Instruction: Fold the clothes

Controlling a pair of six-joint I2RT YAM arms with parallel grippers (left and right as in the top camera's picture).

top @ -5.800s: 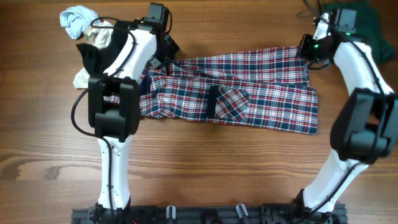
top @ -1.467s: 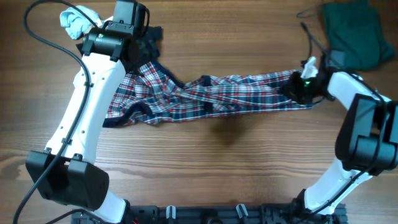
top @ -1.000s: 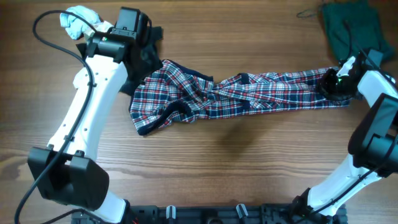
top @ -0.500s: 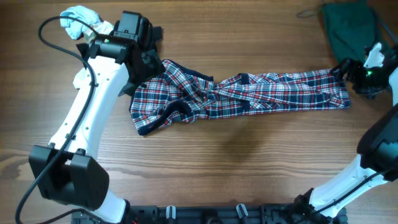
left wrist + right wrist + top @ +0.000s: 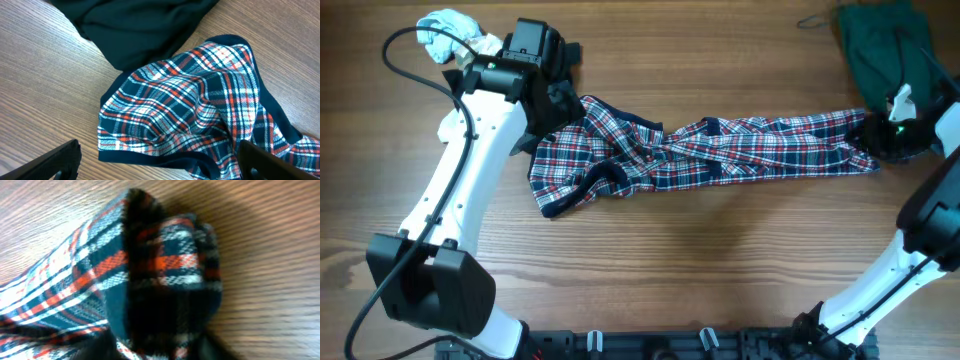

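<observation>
The clothes [image 5: 720, 155] are a red, white and navy plaid garment, stretched and twisted into a long band across the table. My left gripper [image 5: 558, 100] hovers open over its left end. In the left wrist view its two dark fingers [image 5: 55, 162] stand wide apart on either side of the navy-trimmed plaid edge [image 5: 190, 110] without touching it. My right gripper [image 5: 892, 135] sits at the garment's right end. In the right wrist view, which is blurred, the bunched plaid tip [image 5: 165, 280] fills the space between the two dark fingers [image 5: 100, 347], which press in on it.
A dark green cloth [image 5: 885, 50] lies at the back right, just behind my right gripper. A white and pale blue cloth [image 5: 445, 30] lies at the back left. A black cloth [image 5: 140, 25] lies just beyond the plaid's left end.
My right gripper let go of the garment's right end, swung off to the right, then came back and closed on that end. My left gripper opened, let go of the garment's left end and rose.
</observation>
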